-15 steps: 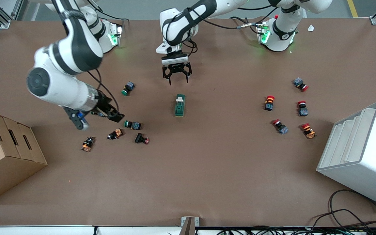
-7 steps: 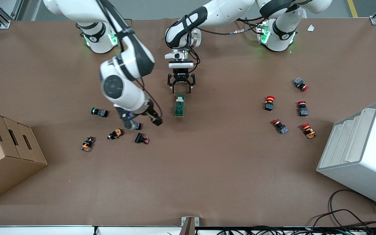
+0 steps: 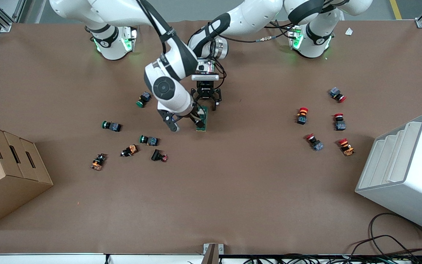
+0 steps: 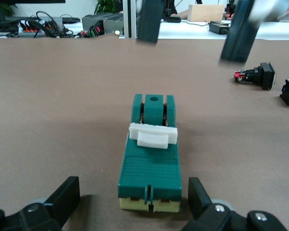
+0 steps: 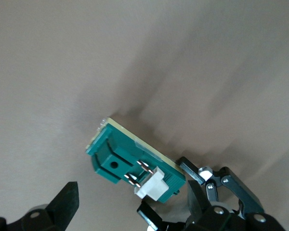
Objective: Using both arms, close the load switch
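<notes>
Load switch (image 3: 202,119) lies flat mid-surface (image 3: 233,183), its white lever (image 4: 152,135) raised. My left gripper (image 3: 206,103) straddles one end, fingers spread; my right gripper (image 3: 185,121) gapes wide just beside it, holding nothing.

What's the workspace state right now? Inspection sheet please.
Surface: brown table, nothing spilled.
Job's things: switch lying flat mid-table, white lever showing.
Clutter: green buttons mostly toward right arm's end; red buttons toward left arm's.
Hands: left hand open, fingers either side of switch's end; right hand open, beside switch.
Cables: cables at camera-side edge.
Surroundings: box, white rack.
</notes>
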Tool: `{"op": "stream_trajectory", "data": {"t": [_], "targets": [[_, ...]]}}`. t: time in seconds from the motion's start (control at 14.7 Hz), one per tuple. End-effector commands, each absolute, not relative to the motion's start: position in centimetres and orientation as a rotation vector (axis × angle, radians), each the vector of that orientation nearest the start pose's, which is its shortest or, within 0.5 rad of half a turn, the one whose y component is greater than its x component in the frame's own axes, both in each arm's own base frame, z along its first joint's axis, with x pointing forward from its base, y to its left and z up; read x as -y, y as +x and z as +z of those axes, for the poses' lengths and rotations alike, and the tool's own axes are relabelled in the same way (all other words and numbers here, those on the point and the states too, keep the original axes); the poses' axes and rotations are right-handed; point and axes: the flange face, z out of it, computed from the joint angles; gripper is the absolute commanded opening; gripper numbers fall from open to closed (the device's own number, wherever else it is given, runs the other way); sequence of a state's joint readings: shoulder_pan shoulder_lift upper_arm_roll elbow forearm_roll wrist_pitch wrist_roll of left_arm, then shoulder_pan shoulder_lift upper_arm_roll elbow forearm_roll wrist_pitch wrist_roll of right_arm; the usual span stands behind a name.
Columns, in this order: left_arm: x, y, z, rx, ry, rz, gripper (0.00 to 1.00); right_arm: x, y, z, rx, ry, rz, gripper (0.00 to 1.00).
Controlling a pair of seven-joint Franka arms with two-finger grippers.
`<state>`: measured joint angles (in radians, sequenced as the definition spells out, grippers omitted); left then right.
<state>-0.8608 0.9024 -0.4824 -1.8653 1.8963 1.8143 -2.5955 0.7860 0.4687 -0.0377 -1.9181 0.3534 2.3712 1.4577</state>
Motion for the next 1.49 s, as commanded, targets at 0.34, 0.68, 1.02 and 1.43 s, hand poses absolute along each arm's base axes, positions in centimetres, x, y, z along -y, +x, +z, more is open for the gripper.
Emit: {"op": "stream_trajectory", "data": {"t": [0.34,0.68,1.02,1.43], "targets": [[57.2,20.9,3.7,-0.055,-2.642,-1.765,1.00,-45.5,41.1,21.9,-1.503,-2.622,0.275,1.00],[57.2,21.0,3.9,-0.048,-2.635,-1.778,1.00,-45.8,42.1,20.1,-1.530,-2.566,0.216,1.00],[56.9,21.0,3.6,-0.049,-2.627,-1.777,1.00,-45.9,44.7,20.7,-1.581,-2.500,0.200,1.00],[57.0,21.1,3.9,-0.042,-2.625,-1.785,1.00,-44.5,49.3,23.5,-1.590,-2.425,0.160,1.00]]}}
